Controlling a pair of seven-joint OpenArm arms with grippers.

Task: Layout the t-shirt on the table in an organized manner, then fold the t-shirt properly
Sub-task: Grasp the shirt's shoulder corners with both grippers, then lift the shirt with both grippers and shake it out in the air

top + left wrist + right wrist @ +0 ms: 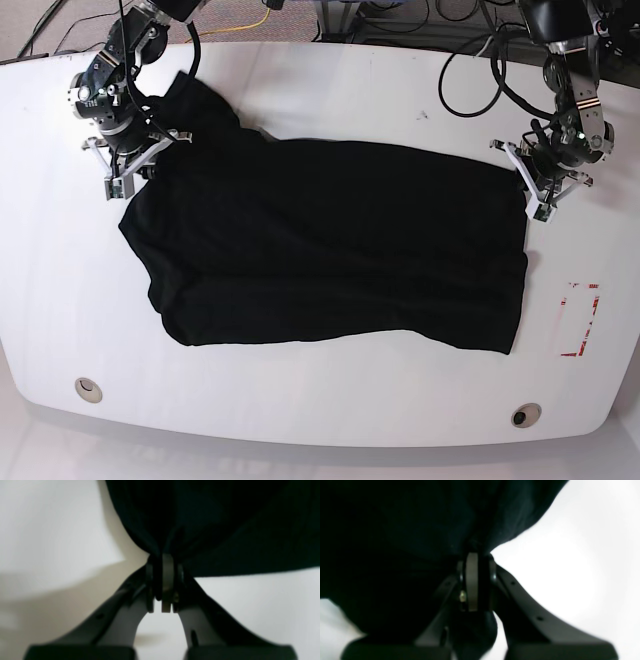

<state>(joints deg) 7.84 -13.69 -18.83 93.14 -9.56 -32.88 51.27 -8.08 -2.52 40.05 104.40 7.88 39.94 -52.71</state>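
Two round holes (88,389) and a red outline mark (583,318) edge the near side of the white table (330,415). The black t-shirt (330,255) lies spread across its middle. Farther back, the left gripper (163,562) and right gripper (475,557) each pinch a far corner of the cloth.

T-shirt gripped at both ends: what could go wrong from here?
1. Both grips look shallow: the left gripper and right gripper pinch only an edge of the t-shirt, so cloth may slip out when pulled.
2. The shirt lies skewed and wrinkled on the table; uneven pulling could leave creases.
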